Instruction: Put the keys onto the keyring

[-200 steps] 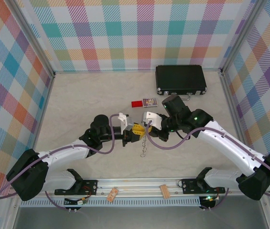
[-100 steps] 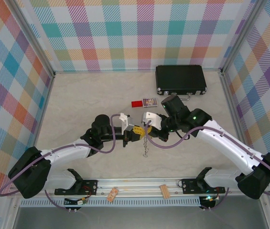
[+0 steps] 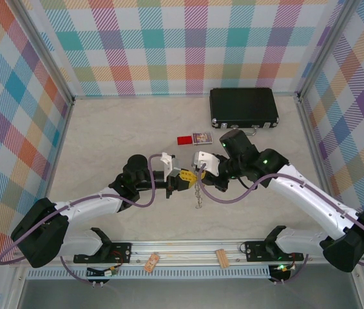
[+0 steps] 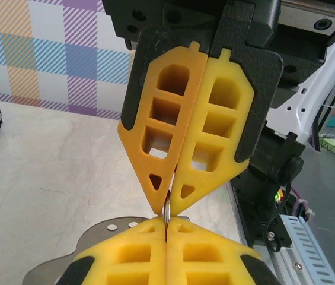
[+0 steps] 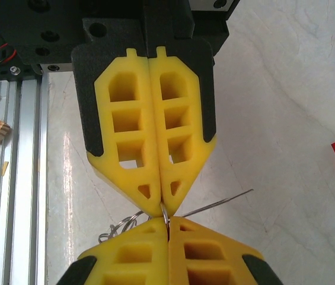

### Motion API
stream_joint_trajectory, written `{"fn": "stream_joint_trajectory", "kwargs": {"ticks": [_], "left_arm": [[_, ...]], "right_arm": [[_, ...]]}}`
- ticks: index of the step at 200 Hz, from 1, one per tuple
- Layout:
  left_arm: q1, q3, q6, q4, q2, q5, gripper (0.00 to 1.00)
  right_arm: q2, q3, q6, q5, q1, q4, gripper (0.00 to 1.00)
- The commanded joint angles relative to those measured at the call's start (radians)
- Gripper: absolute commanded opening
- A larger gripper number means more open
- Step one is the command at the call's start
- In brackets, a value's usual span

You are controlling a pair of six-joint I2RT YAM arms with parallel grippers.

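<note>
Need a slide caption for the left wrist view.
Left gripper and right gripper meet tip to tip, both shut on the thin keyring between them, above the table.

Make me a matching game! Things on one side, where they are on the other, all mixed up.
1 black case
2 red rectangle
3 keyring
4 wooden block

A on the front rail
B pinched by left gripper and right gripper
C back right of the table
D beside a small picture card

Pairs: 1-C, 2-D, 3-B, 4-A
</note>
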Motion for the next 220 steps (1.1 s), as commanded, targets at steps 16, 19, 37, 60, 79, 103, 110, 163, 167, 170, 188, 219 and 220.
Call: {"fn": "stream_joint_trajectory", "kwargs": {"ticks": [16,19,37,60,79,103,110,163,167,170,188,219,220], "left_arm": [[-0.009,0.021,-0.013,0.044,-0.031,0.014,0.00],[-0.009,0.022,-0.013,0.044,-0.031,0.014,0.00],[-0.010,0.020,-0.015,0.047,-0.032,0.009,0.00],[-0.010,0.015,-0.015,0.055,-0.039,0.002,0.00],[-0.011,0.007,-0.018,0.071,-0.045,-0.008,0.00],[-0.009,-0.002,-0.018,0.085,-0.056,-0.022,0.00],[-0.010,-0.005,-0.018,0.094,-0.058,-0.028,0.00],[-0.010,-0.026,-0.045,0.161,-0.060,-0.069,0.00],[-0.011,-0.027,-0.048,0.168,-0.060,-0.073,0.00],[-0.011,-0.029,-0.051,0.175,-0.059,-0.077,0.00],[-0.010,-0.038,-0.069,0.217,-0.057,-0.092,0.00],[-0.010,-0.055,-0.118,0.313,-0.044,-0.125,0.00],[-0.009,-0.057,-0.120,0.317,-0.044,-0.127,0.00]], "right_arm": [[-0.022,-0.013,0.004,-0.039,0.012,0.049,0.00],[-0.022,-0.014,0.004,-0.039,0.012,0.048,0.00],[-0.023,-0.013,0.005,-0.036,0.012,0.050,0.00],[-0.023,-0.014,0.008,-0.031,0.012,0.055,0.00],[-0.024,-0.015,0.011,-0.020,0.012,0.059,0.02],[-0.032,-0.022,0.026,0.008,0.012,0.073,0.16],[-0.036,-0.024,0.030,0.016,0.012,0.076,0.17],[-0.128,-0.088,0.122,0.104,0.012,0.176,0.40],[-0.139,-0.095,0.128,0.112,0.012,0.186,0.40],[-0.147,-0.100,0.135,0.120,0.011,0.193,0.40],[-0.196,-0.133,0.174,0.173,0.010,0.239,0.41],[-0.309,-0.229,0.241,0.229,0.007,0.369,0.42],[-0.313,-0.233,0.243,0.232,0.006,0.374,0.42]]}}
